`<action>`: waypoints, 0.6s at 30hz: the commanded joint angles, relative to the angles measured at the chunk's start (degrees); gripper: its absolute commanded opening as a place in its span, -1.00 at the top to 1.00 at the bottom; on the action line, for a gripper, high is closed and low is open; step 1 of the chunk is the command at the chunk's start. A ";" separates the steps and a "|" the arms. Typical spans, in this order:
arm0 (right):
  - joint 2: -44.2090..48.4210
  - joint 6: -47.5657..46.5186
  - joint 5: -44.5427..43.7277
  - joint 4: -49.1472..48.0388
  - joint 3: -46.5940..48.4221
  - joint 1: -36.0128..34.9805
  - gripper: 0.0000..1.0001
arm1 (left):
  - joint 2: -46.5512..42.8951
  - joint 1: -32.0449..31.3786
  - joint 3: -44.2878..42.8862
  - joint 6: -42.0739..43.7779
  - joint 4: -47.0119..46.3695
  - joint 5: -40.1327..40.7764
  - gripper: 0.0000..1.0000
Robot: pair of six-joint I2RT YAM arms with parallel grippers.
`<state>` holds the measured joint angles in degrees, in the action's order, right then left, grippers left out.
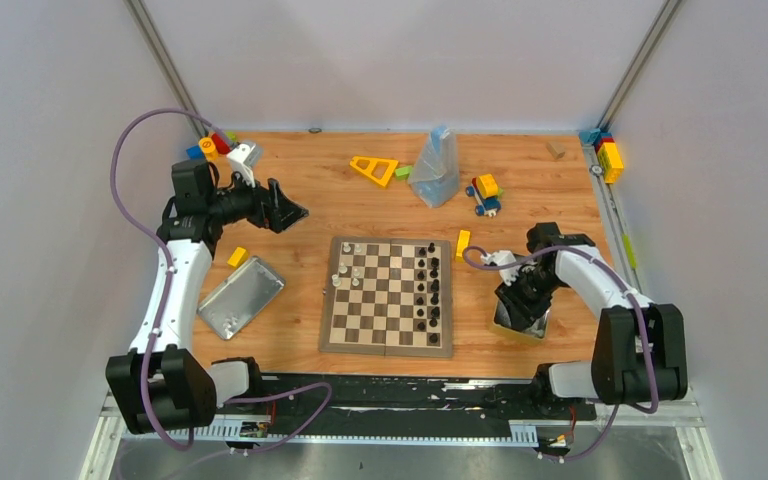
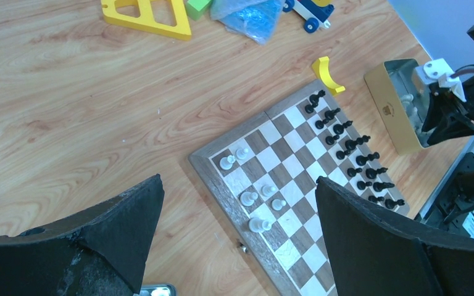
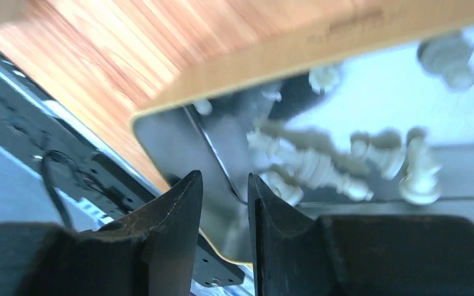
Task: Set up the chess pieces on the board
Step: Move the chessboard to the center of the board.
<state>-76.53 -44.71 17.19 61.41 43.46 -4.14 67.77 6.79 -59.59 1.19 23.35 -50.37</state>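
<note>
Nothing can be read. The yellow-sided tin (image 2: 386,120) at the right of the frame carries a small dark emblem, too tiny to make out.

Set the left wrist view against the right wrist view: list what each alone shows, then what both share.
Only left wrist: the board, black pieces lined along one edge, a few white pieces opposite, the yellow frame. Only right wrist: the inside of the yellow-sided tin up close, loose cream pieces lying on their sides. Both: that tin, the right claw at it, the wooden table.
</note>
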 commanded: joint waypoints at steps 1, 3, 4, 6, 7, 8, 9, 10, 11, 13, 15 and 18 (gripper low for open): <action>-4.23 3.07 11.87 1.34 8.01 -1.15 0.31 | -1.74 0.51 0.31 -0.34 -1.31 -1.59 -1.00; -6.91 5.19 13.78 -1.37 10.89 -1.19 0.31 | -2.07 0.51 0.46 -0.27 -1.20 -1.50 -1.00; -8.40 6.19 14.18 -2.87 11.96 -1.22 0.31 | -2.18 0.51 0.54 -0.20 -1.11 -1.49 -1.00; -11.29 8.84 13.83 -6.26 13.80 -1.29 0.31 | -2.51 0.51 0.61 0.27 -0.78 -1.32 -1.00; -12.60 9.81 13.57 -7.57 14.72 -1.26 0.32 | -2.80 0.51 0.62 0.65 -0.53 -1.20 -1.00; -13.76 11.06 13.20 -9.15 15.47 -1.24 0.32 | -2.90 0.51 0.62 0.78 -0.43 -1.08 -1.00; -14.56 12.12 12.84 -11.14 16.04 -1.25 0.32 | -3.01 0.57 0.62 0.97 -0.35 -0.95 -1.00; -15.35 13.05 12.60 -12.17 16.73 -1.22 0.32 | -3.05 0.59 0.62 1.03 -0.34 -0.89 -1.00; -15.90 14.13 12.01 -13.44 17.38 -1.30 0.32 | -3.03 0.53 0.62 1.14 -0.33 -0.88 -1.00; -16.75 16.18 10.54 -15.73 18.59 -1.28 0.32 | -2.93 0.55 0.71 1.18 -0.37 -0.87 -1.00; -17.23 18.41 8.81 -17.94 19.45 -1.22 0.32 | -2.67 0.51 0.73 1.14 -0.62 -0.87 -1.00; -16.81 19.70 7.14 -19.58 20.01 -1.20 0.32 | -2.41 0.53 0.62 0.84 -0.78 -0.95 -1.00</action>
<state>-93.84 -29.36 26.11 48.42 60.51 -5.19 66.08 6.79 -58.94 1.41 23.42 -50.68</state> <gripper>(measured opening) 0.340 0.998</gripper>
